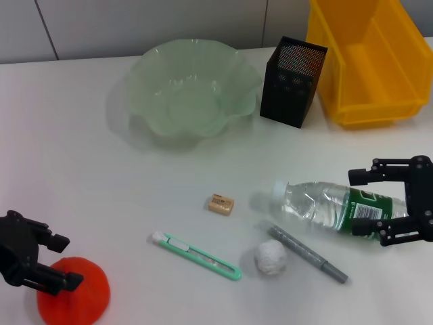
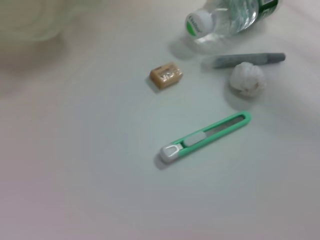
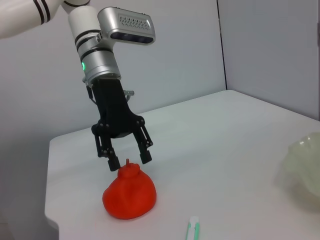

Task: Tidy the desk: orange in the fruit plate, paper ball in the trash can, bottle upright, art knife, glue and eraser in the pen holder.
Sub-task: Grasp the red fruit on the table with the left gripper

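The orange (image 1: 74, 292) sits at the table's near left corner, with my left gripper (image 1: 65, 259) open just above its stem; the right wrist view shows the same gripper (image 3: 129, 161) over the orange (image 3: 129, 192). The bottle (image 1: 331, 206) lies on its side at the right, and my right gripper (image 1: 358, 202) is open above it. Between the arms lie the eraser (image 1: 221, 204), the green art knife (image 1: 196, 255), the paper ball (image 1: 270, 258) and the grey glue stick (image 1: 308, 254).
At the back stand the pale green fruit plate (image 1: 135, 74), the black mesh pen holder (image 1: 292, 81) and the yellow trash can (image 1: 365, 108). The left wrist view shows the eraser (image 2: 166, 76), knife (image 2: 205, 136), paper ball (image 2: 246, 79), glue (image 2: 247, 60) and bottle cap (image 2: 200, 22).
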You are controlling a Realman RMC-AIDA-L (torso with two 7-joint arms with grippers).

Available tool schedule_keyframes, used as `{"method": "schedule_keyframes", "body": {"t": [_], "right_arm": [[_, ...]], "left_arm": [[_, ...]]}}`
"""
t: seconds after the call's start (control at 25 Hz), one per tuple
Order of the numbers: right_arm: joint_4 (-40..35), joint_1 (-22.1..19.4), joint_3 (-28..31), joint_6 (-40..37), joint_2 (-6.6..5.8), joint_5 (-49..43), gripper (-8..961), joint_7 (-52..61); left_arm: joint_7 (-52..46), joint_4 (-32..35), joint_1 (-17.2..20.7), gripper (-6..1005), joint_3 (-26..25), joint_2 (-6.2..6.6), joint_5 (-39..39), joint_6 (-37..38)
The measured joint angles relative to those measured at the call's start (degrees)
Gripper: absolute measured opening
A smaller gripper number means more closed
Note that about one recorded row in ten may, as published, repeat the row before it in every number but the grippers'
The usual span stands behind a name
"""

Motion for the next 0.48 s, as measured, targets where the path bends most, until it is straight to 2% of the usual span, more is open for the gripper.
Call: {"method": "schedule_keyframes", "body": {"t": [0.48], "right_arm": [[0.0, 0.1, -0.1, 0.2, 0.05, -0.1, 784, -0.1]], "left_arm": [[0.0, 0.2, 0.2, 701, 1.4, -0.23, 3.4, -1.7]]}}
